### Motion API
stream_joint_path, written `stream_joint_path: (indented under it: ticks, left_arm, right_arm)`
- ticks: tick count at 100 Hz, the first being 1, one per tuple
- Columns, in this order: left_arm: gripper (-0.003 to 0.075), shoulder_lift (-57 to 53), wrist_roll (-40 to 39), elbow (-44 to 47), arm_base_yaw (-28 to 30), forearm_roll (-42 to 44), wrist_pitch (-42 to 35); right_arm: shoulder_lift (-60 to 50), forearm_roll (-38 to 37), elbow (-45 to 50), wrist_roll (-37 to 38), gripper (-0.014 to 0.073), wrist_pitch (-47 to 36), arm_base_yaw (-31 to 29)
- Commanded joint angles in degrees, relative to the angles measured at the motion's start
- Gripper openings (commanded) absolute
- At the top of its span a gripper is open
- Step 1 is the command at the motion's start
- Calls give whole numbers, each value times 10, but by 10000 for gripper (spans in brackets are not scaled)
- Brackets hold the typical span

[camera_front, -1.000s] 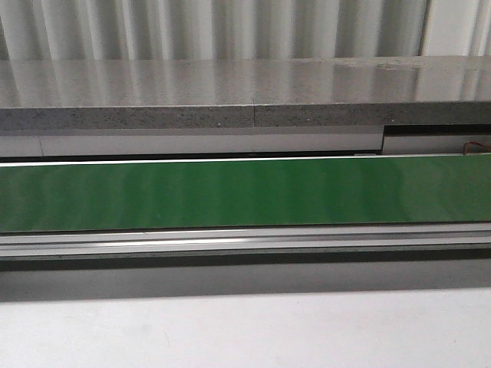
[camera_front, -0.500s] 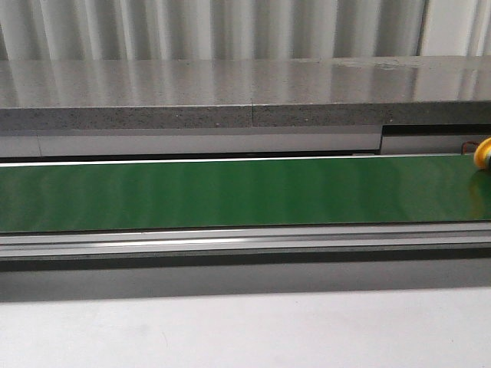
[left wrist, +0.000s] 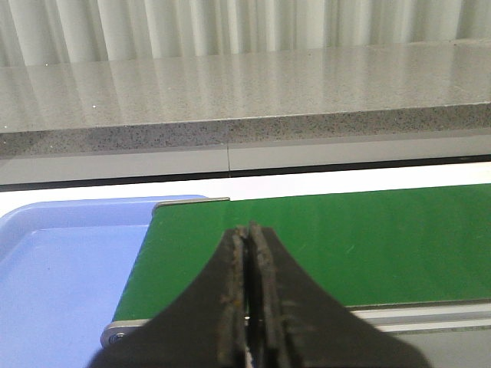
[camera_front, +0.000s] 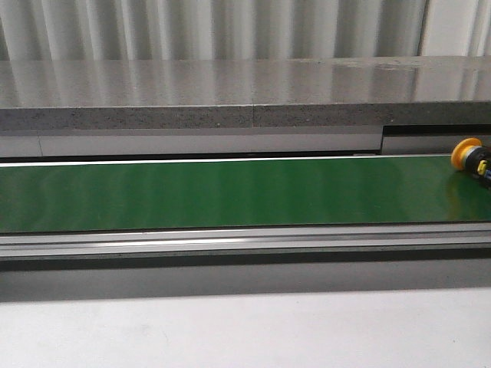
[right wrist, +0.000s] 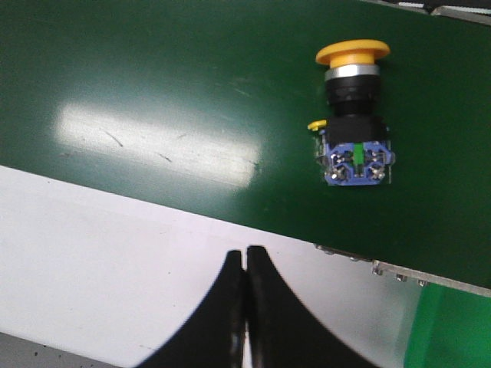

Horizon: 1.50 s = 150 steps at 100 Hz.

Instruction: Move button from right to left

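Both pincers are pressed shut with nothing between the fingers: the left pincer (left wrist: 247, 307) shows two dark, worn fingers meeting over the green conveyor belt (left wrist: 345, 245), and the right pincer (right wrist: 245, 307) shows two smooth black fingers meeting over a pale strip beside that belt. Neither pincer appears in the front view.

One button (right wrist: 354, 115) is in sight. It lies on its side on the belt, near the belt's right end, apart from the right pincer. In the front view the button (camera_front: 469, 156) sits at the belt's far edge and is partly cut off by the frame, so only its orange-yellow cap and a bit of dark body show there. The right wrist view shows it whole: one orange-yellow cap, a silver ring, a black collar, a blue block with a green mark in the middle and screw terminals around it, and a small yellow tab at the side. White markings on the block are too small to read; no brand can be made out.

One blue tray (left wrist: 61, 268) lies against the belt's left end, cut off by the frame. One grey speckled worktop (camera_front: 230, 92) runs behind the belt, with pale vertical ribbing behind it.
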Motion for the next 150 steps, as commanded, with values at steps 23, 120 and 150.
stream_joint_path:
  ticks: [23,120,150]
  left_arm:
    - [-20,-18,-4,22,1,-4,-44]
    - [-20,-18,-4,22,1,-4,-44]
    - [-20,-18,-4,22,1,-4,-44]
  right_arm:
    - [-161,-11,108,-25,-66,-131,3]
    - [-600,-11,322,-25,-66,-220,3]
    - [-614,-11,322,-25,-66,-241,3]
